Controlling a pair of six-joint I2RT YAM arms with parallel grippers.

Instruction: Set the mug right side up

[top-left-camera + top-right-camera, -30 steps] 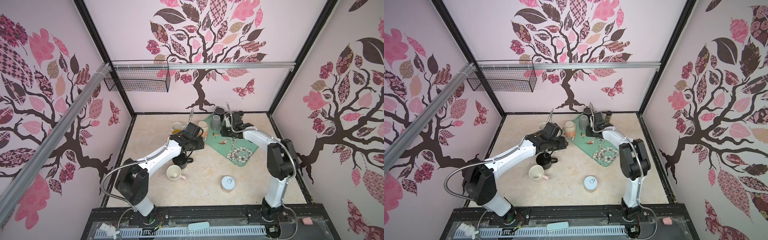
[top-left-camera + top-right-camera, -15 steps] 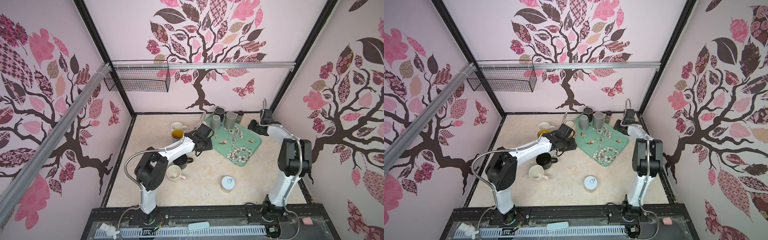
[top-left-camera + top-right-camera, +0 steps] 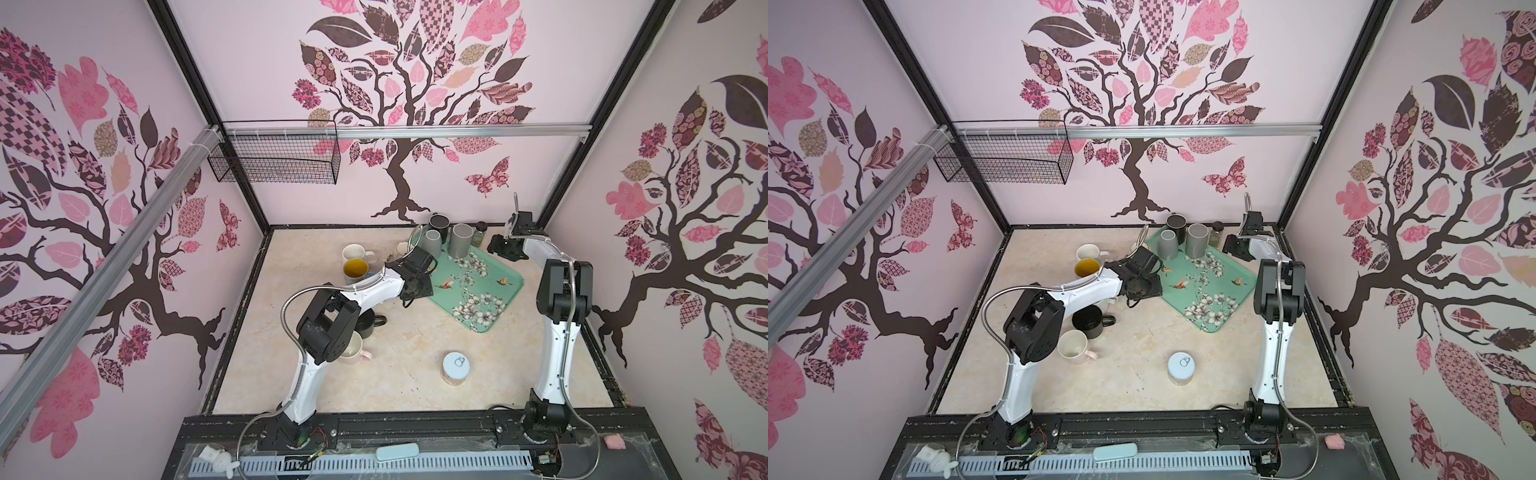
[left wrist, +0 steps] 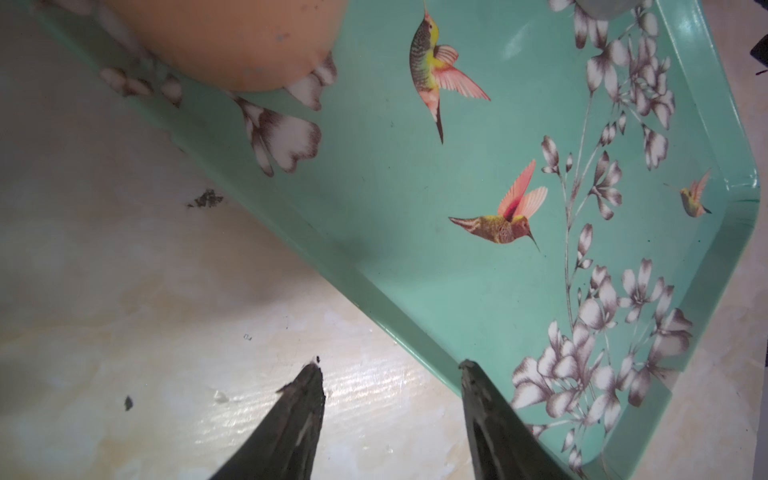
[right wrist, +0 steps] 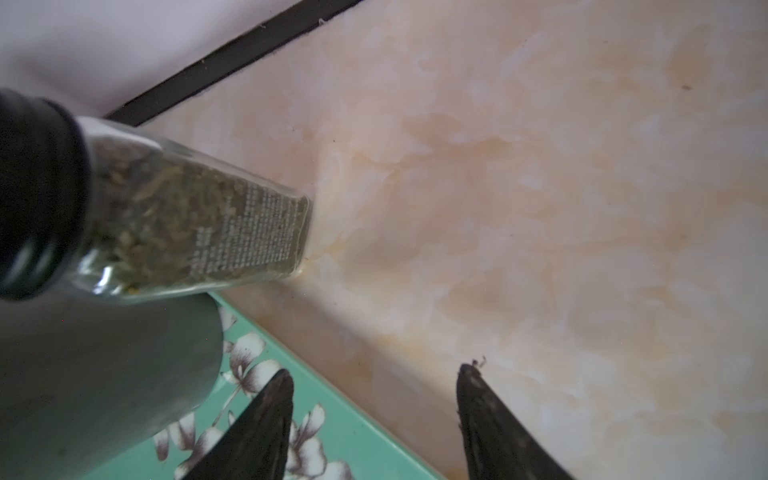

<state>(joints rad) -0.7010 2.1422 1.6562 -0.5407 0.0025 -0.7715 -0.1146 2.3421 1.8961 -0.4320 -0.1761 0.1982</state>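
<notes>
Teal floral tray [image 3: 469, 286] sits toward the back right of the table [image 3: 399, 374], and the taller grey mug [image 3: 461, 240] stands on its far corner, just beside a spice jar [image 3: 480, 235]. Can't tell which end is up, tbh. Right gripper [image 5: 374, 370] hangs near it, jaws partly apart, nothing in them. Left gripper [image 4: 390, 368] is over the tray's left edge, jaws likewise apart and empty, orange mug [image 4: 232, 41] close by.

Right pincer [image 5: 376, 370] off grey mug [image 3: 461, 241], drawn away rightward, left pincer [image 4: 390, 365] moved to tray [image 4: 395, 178] edge
</notes>
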